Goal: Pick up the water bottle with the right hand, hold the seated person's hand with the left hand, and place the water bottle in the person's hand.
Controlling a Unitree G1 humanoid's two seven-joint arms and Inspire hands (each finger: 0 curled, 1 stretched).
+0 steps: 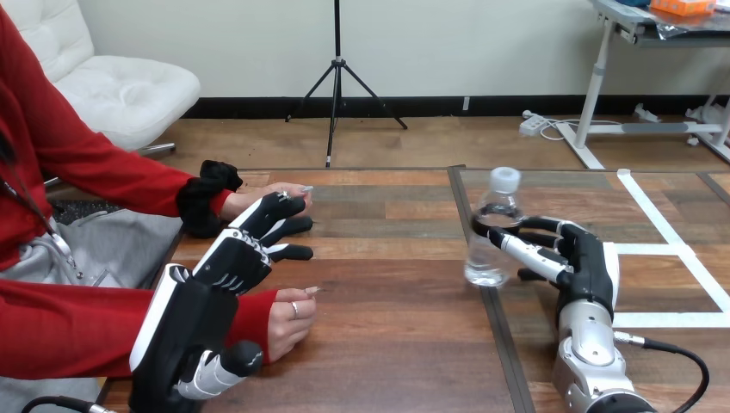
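Note:
A clear water bottle (497, 205) with a white cap stands upright on the table, right of centre. My right hand (590, 258) reaches it from the right, fingers and thumb curled round its lower half. My left hand (232, 258) stretches forward at the left with straight fingers. Its fingertips (291, 206) lie over the edge of the person's far hand (258, 196), which rests flat on the table. I cannot tell whether they touch. The person's near hand (290, 320) lies loosely curled on the table beside my left wrist.
White tape lines (663, 249) mark a square on the table's right part, next to my right hand. A dark seam (495, 344) runs down the tabletop under the bottle. Bare wood (387, 284) lies between my two hands.

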